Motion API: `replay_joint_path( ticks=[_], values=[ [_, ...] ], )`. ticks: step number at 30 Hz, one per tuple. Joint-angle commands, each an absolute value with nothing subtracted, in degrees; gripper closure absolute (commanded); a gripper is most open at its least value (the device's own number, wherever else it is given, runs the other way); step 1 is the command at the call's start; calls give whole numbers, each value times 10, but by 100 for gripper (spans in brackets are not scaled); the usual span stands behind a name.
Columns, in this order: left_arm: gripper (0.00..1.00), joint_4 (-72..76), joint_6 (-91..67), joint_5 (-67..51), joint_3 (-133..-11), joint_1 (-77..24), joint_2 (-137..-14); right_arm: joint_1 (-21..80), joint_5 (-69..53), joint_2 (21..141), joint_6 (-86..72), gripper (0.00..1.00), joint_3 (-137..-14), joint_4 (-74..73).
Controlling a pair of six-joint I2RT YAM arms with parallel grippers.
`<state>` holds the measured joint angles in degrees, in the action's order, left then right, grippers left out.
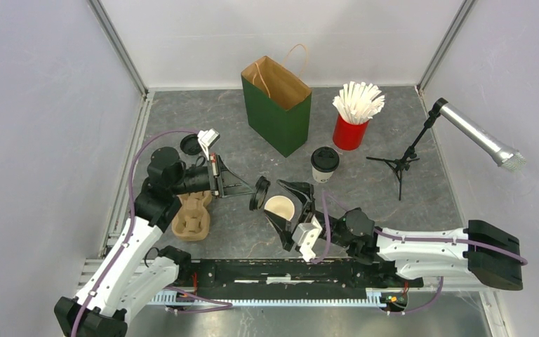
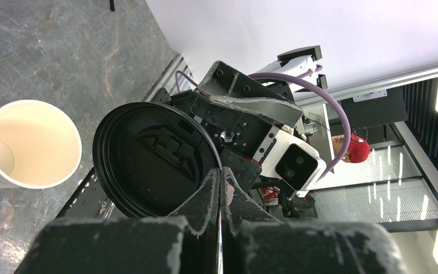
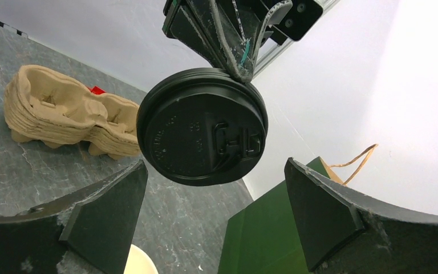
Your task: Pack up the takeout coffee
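My left gripper (image 1: pixel 251 189) is shut on the rim of a black plastic lid (image 1: pixel 259 194), holding it on edge above the table. In the left wrist view the fingertips (image 2: pixel 221 171) pinch the lid (image 2: pixel 154 154). Right of it stands an open white cup (image 1: pixel 281 208), tan inside, with the wide-open fingers of my right gripper (image 1: pixel 275 200) on either side; I see no contact. The right wrist view shows the lid (image 3: pixel 202 128) ahead of the open fingers and the cup's rim (image 3: pixel 140 264) at the bottom. A second cup (image 1: pixel 324 163), lidded, stands behind.
A green paper bag (image 1: pixel 277 105) stands open at the back centre. A red cup of white straws (image 1: pixel 351 130) is to its right. A brown pulp carrier stack (image 1: pixel 191 214) lies at the left, a spare black lid (image 1: pixel 190 144) behind it. A microphone on a tripod (image 1: pixel 403 165) stands at the right.
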<state>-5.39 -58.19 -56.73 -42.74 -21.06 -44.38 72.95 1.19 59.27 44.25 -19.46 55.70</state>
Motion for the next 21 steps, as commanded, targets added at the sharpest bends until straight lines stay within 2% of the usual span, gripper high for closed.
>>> replay_joint_path(
  ticks=[1, 8, 21],
  values=[
    [98, -32, -609, -580, -421, -219, -434, 729, 2, 604, 469, 2, -221, 586],
    [98, -41, -604, -581, -421, -221, -435, 729, -52, 615, 483, 2, -239, 549],
    [98, -96, -569, -588, -442, -221, -429, 729, -48, 628, 486, 8, -243, 558]
  ],
)
